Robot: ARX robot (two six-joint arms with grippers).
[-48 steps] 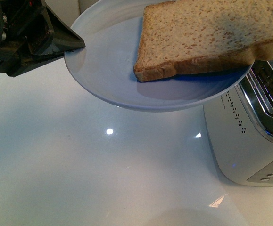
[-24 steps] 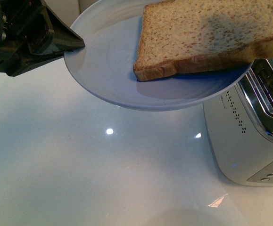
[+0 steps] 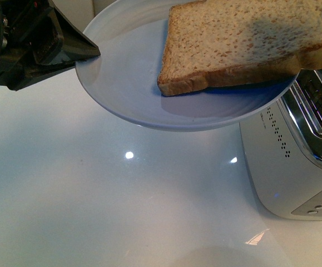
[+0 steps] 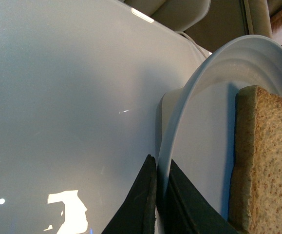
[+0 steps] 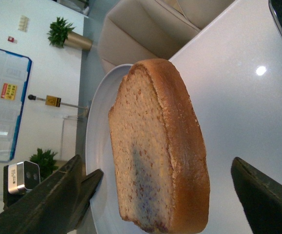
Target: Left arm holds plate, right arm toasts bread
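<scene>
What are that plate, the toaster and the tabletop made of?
The plate: pale blue-white, smooth with a soft sheen and faint rings; likely glazed ceramic, though plastic is possible. The toaster: satin silver body, shinier trim round the slots; looks like metal. The tabletop: glossy white, mirroring light spots; stone, glass or laminate, cannot tell.
</scene>
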